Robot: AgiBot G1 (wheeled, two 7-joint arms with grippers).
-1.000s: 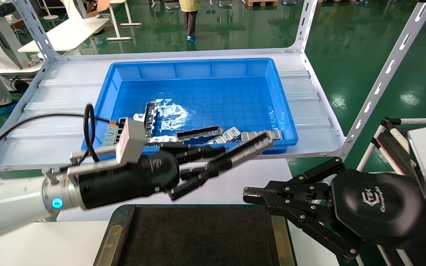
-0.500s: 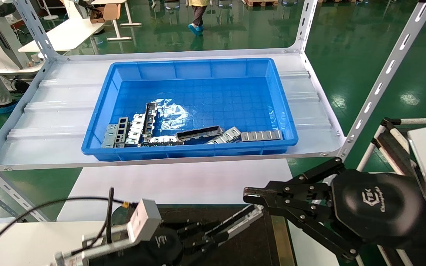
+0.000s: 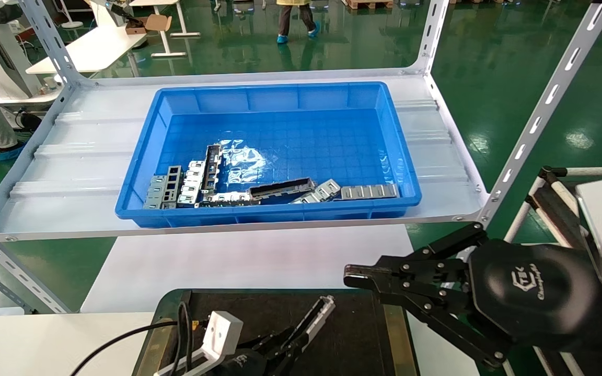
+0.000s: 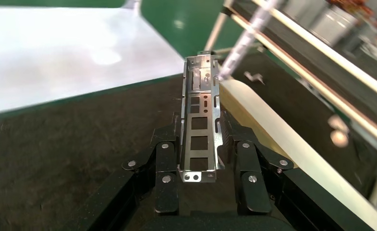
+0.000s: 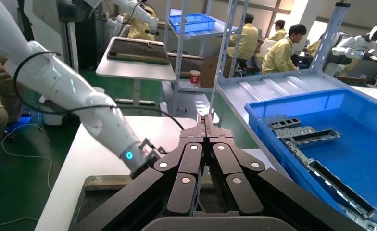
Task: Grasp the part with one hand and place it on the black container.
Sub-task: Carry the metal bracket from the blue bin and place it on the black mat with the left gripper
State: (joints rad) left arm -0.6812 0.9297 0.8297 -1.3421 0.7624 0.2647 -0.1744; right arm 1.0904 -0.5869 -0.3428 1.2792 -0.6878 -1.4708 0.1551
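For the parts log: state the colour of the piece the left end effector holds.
Silver-grey bare metal part, with rectangular cutouts, gripped by the left end effector. The left wrist view shows it best.

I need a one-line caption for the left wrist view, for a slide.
Left tool shut on the part, holding it over the black container.

Container [image 3: 363, 334] at near edge of tabletop [image 3: 249, 261], in front of the shelf [image 3: 71, 156]. Bin [image 3: 280, 104] sits on shelf, behind and above container; loose metal pieces [image 3: 259, 190] lie along bin's near wall. Left hand [image 3: 293, 342] over container's near-left area, clamped on part [image 3: 317, 315], which points away toward the right. Right hand [image 3: 358, 277] just beyond container's right edge, fingers together.
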